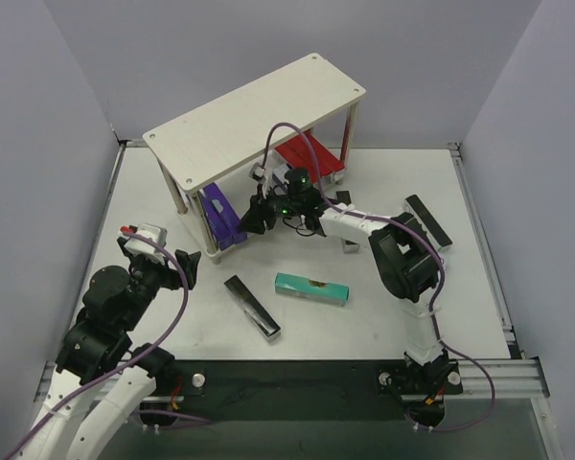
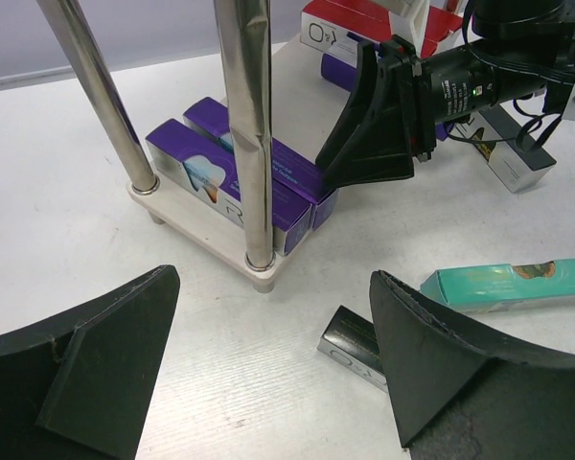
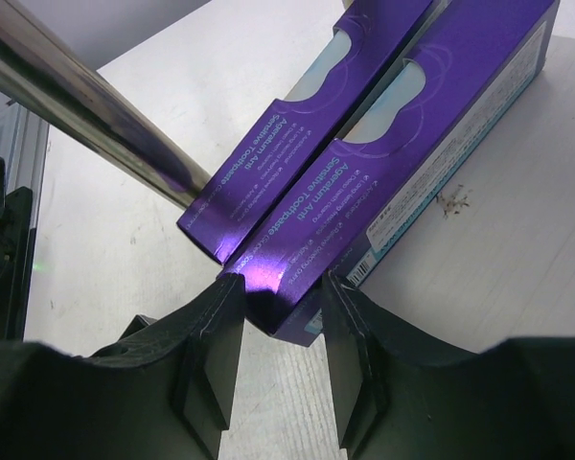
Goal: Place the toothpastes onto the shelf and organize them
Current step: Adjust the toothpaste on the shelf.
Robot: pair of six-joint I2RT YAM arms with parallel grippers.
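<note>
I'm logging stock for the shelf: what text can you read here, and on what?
"Sensitive Toothpaste": near purple carton, repeated on far purple carton.
Line beside it: ends "Anti"; first word unclear.
Fine print on near purple carton's side, teal carton, black carton: too small or blurred.

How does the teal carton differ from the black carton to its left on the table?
The teal carton is bright green-blue; the black carton is dark and glossy. The teal carton lies almost crosswise; the black carton lies diagonally. Both lie flat on the table, off the shelf, untouched.
</note>
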